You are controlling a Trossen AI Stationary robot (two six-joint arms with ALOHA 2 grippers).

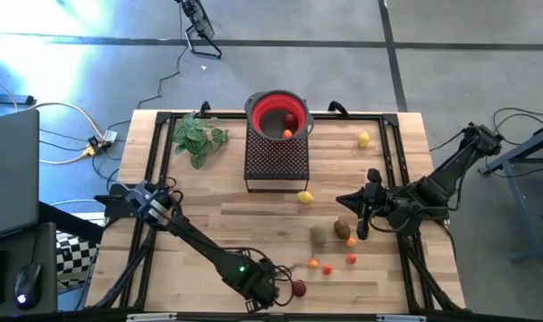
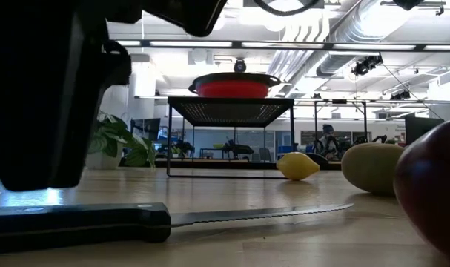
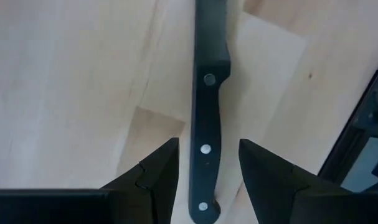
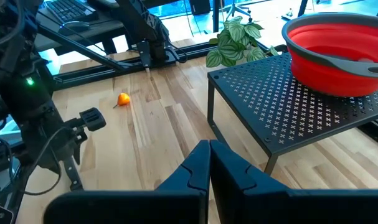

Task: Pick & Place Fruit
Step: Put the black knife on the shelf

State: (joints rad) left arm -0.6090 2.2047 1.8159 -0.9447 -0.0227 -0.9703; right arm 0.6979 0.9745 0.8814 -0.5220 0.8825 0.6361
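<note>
I am looking down on a wooden table (image 1: 208, 219). My left tool (image 3: 207, 171) hangs low at the table's near edge, its fingers partly apart and straddling the black handle of a knife (image 3: 207, 124) without touching it. That looks like the wrong target: the job is fruit, and the nearest piece, a dark red ball (image 1: 299, 287), lies just beside that tool.

My right tool (image 4: 209, 163) is closed on nothing, waiting above the table's right side.

The rest of the fruit is loose on the right half. A lemon (image 1: 305, 197) lies near the black mesh stand (image 1: 275, 161), its long axis roughly across the table. An olive-green oval (image 1: 318, 235) and a brown oval (image 1: 343, 228) lie close together. Small orange and red pieces (image 1: 327, 266) sit near them, and a tiny yellow one (image 1: 364, 139) lies towards the far right corner.

The red bowl (image 1: 277, 114) sits raised on the stand and already holds some pieces, so I judge it the drop point. A green leafy sprig (image 1: 199, 137) lies to its left.
</note>
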